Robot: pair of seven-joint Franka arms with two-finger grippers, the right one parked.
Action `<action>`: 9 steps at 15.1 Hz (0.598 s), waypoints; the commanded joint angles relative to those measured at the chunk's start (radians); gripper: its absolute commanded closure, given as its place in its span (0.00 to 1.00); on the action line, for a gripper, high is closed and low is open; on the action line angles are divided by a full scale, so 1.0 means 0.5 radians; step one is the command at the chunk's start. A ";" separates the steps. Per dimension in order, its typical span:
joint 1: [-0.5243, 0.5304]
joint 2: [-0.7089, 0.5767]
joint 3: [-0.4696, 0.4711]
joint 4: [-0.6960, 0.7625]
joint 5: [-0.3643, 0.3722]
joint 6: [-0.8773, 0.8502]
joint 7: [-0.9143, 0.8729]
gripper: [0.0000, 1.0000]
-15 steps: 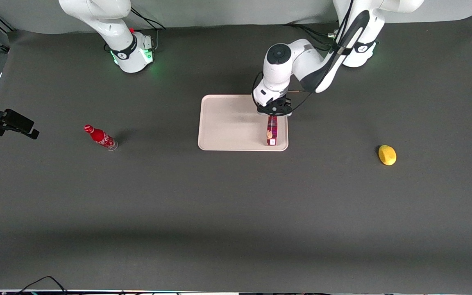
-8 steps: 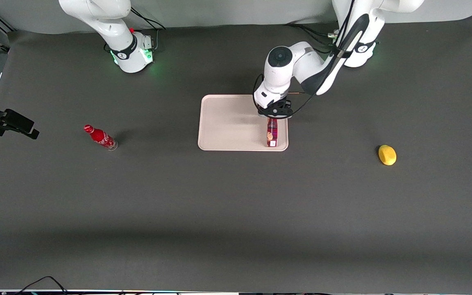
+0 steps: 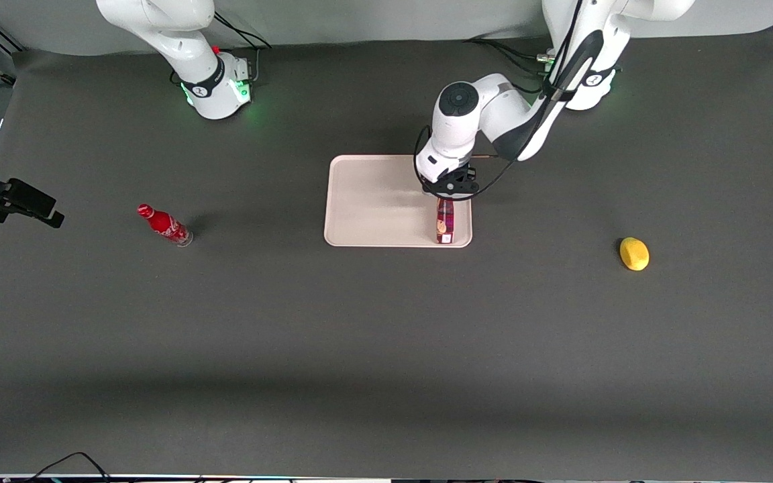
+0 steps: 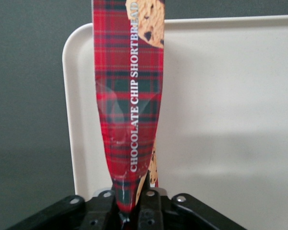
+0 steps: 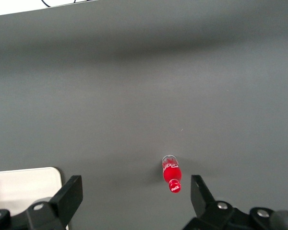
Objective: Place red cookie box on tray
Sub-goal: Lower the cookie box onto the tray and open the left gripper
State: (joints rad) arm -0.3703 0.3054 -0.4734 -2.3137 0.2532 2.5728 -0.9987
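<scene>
on tray [image 3: 366, 201], pincer [image 3: 449, 194] gripping red cookie box [image 3: 445, 221]

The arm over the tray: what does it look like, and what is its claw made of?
The arm is glossy white with rounded segments, a dark round cap at one joint and a black band near its base. Black cables loop along it down to the wrist. Its claw, above the tray, is matte black with visible screw heads.
</scene>
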 commanded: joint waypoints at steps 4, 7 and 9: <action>-0.036 0.033 0.048 0.081 0.061 -0.004 -0.052 0.00; -0.032 0.030 0.051 0.081 0.061 -0.004 -0.031 0.00; -0.029 -0.003 0.060 0.096 0.061 -0.040 -0.021 0.00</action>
State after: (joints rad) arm -0.3703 0.3144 -0.4605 -2.2882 0.2630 2.5728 -0.9988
